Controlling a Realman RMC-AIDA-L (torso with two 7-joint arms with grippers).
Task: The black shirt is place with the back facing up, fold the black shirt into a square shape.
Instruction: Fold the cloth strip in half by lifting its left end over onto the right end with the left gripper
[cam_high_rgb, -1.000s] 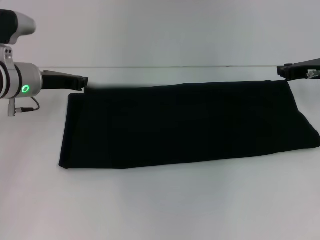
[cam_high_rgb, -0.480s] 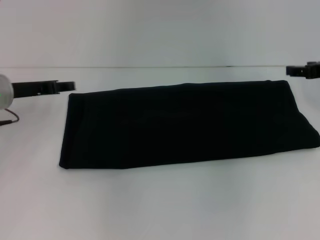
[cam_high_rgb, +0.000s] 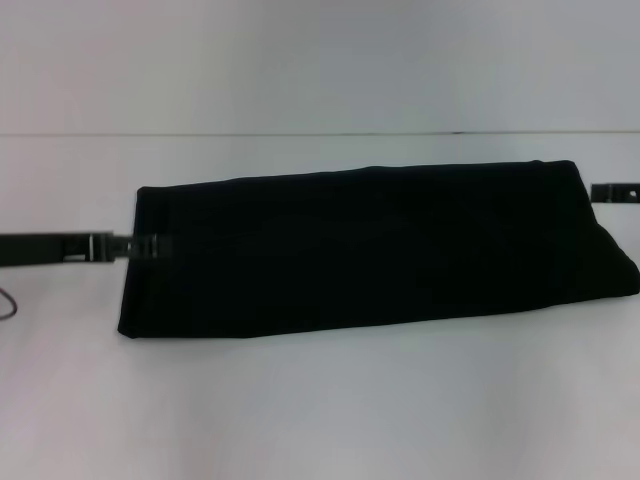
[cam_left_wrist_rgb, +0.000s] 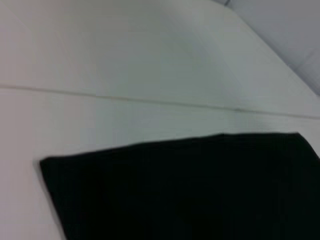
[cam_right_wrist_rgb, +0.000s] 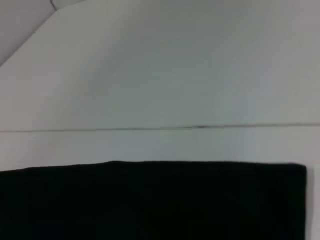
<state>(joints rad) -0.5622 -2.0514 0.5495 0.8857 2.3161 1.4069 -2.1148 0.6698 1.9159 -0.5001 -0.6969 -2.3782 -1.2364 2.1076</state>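
Observation:
The black shirt lies flat on the white table as a long folded band running left to right. My left gripper reaches in low from the left, and its tip overlaps the middle of the shirt's left edge. My right gripper shows only as a short dark piece at the picture's right border, beside the shirt's far right corner. The left wrist view shows the shirt with its far left corner. The right wrist view shows the shirt with its far edge and right corner.
A thin seam crosses the table behind the shirt. White tabletop lies in front of the shirt and behind it. A thin cable hangs at the left border.
Both grippers have left the shirt's far corners and come nearer along its short sides. The left one now overlaps the left edge. The shirt has not moved.

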